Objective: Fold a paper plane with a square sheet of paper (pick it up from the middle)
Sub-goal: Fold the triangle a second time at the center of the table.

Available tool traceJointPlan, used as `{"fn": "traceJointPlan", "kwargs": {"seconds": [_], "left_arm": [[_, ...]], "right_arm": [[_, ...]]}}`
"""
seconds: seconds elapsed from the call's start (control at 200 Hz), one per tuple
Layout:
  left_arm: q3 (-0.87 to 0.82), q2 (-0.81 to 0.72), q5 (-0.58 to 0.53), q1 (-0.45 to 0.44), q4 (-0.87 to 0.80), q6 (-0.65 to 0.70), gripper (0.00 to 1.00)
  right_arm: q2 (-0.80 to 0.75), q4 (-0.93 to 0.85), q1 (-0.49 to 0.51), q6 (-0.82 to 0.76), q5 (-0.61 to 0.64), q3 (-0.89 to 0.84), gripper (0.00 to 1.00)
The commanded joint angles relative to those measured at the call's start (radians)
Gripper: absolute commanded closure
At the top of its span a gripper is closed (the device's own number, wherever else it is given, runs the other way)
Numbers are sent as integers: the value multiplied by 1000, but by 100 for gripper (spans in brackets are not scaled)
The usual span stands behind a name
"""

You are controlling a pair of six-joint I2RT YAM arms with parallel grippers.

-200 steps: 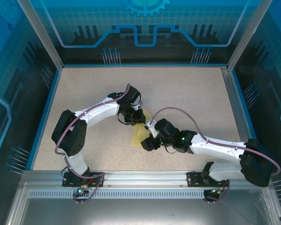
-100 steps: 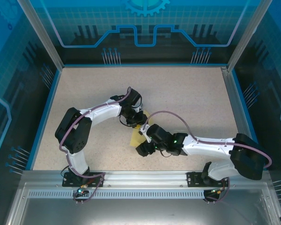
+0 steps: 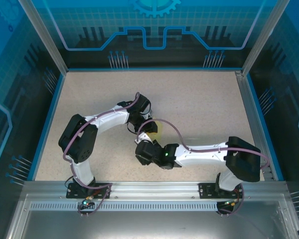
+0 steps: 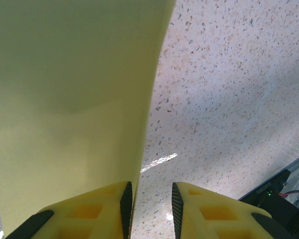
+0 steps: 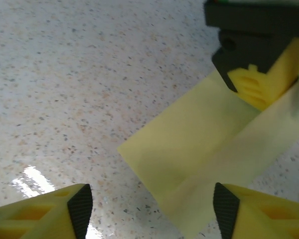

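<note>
Item: the square sheet of paper (image 5: 189, 144), part-folded into a yellow strip, is laid flat ahead of and between the fingers of the right gripper (image 5: 149, 201). Change noted: the right arm is swung leftward over the sheet within the last second, so a further crease is judged imminent. Right fingers are spread wide, nothing grasped. The left gripper (image 4: 148, 199) is parted narrowly, nothing clasped, with one finger set upon the sheet's edge.

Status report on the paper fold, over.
Left gripper slightly open, finger against sheet edge. Right gripper open, empty, facing the sheet. Sheet partly folded, on table. Nothing in the way.
</note>
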Motion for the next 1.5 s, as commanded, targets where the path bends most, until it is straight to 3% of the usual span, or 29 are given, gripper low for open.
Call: {"fn": "traceJointPlan", "kwargs": {"seconds": [0.0, 0.24, 0.57, 0.79, 0.855, 1.115, 1.496], "left_arm": [[-9, -5, 11, -5, -17, 1, 69], [-9, -10, 3, -6, -25, 1, 69], [-12, -41, -58, -6, -47, -4, 69], [-17, -85, -135, -3, -66, -17, 66], [-23, -103, -164, 0, -73, -22, 57], [-69, -178, -261, 5, -77, -51, 51], [-151, -270, -236, 5, -33, -54, 51]], "right_arm": [[16, -66, 17, 38, 94, 26, 42], [14, -59, 10, 39, 75, 20, 71], [-45, 48, -67, 3, -116, -52, 95], [-97, 158, -153, -38, -331, -144, 96], [-117, 199, -185, -41, -392, -176, 96], [-150, 296, -335, -62, -659, -255, 96], [-124, 344, -517, -120, -893, -292, 94]]}}
